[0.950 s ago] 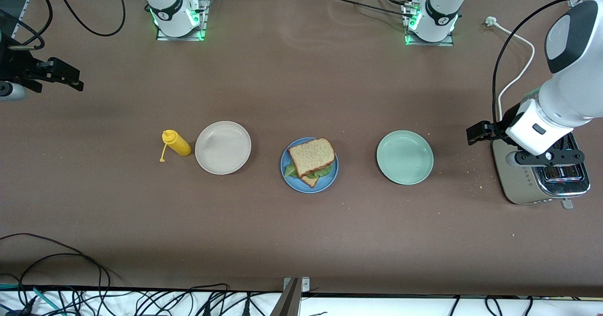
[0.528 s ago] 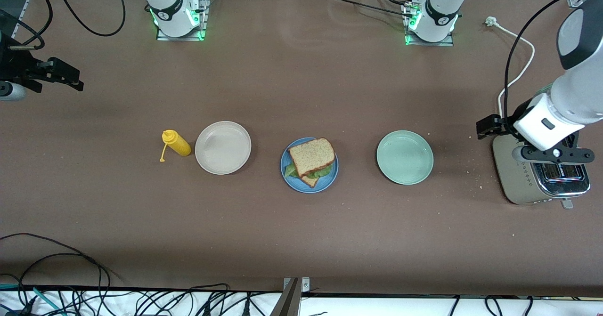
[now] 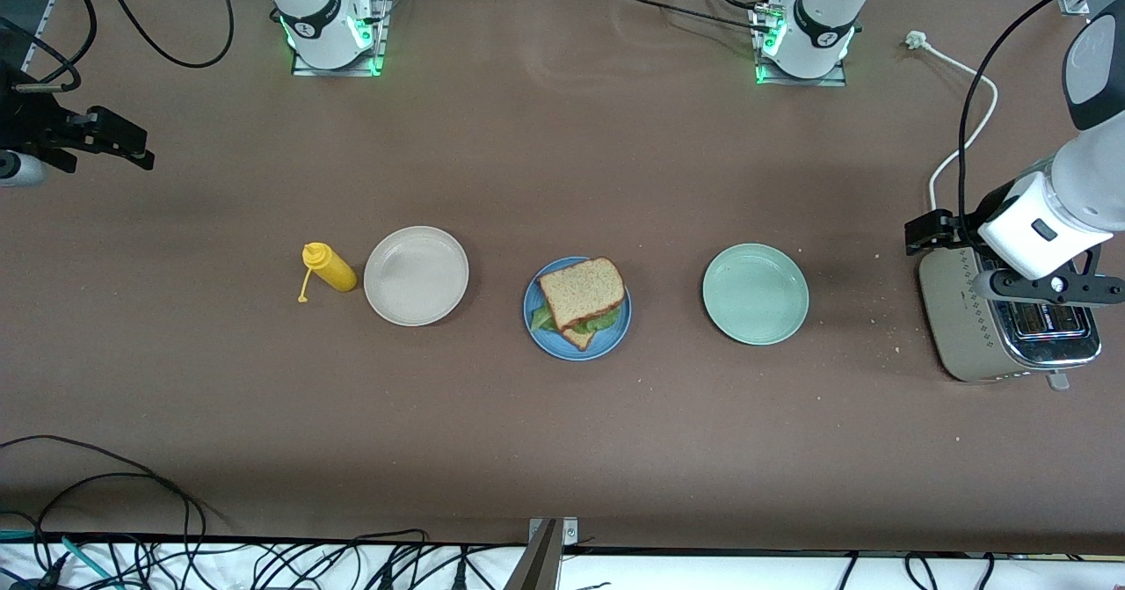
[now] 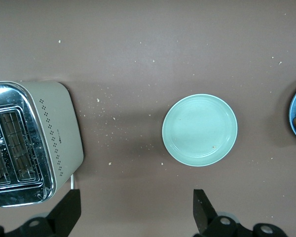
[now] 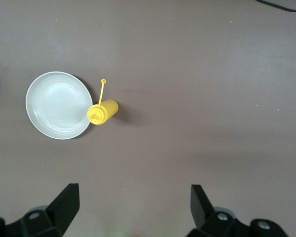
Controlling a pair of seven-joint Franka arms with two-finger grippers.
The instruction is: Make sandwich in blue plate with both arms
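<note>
Blue plate (image 3: 577,309) is sitting mid-table in the front view, carrying the sandwich (image 3: 582,298): bread on top, lettuce showing at its edge, a second slice beneath, the top slice sitting askew. A beige plate (image 3: 416,275) and a yellow bottle (image 3: 328,267) are lying toward the right arm's end; a green plate (image 3: 755,293) and a toaster (image 3: 1011,326) toward the left arm's end. The left gripper (image 3: 932,231) is hanging over the toaster by the table's edge; the right gripper (image 3: 110,137) is hanging over the opposite edge. In the left wrist view, the left gripper (image 4: 135,215) is showing its fingers (image 4: 202,210) spread wide and empty above bare table, with the green plate, the toaster and a sliver of the blue plate in sight. In the right wrist view, the right gripper (image 5: 133,207) is likewise standing apart and empty, looking down on the beige plate and bottle. The task is looking finished; the risk I am judging is the offset top slice sliding off if anything nudges the plate.
</note>
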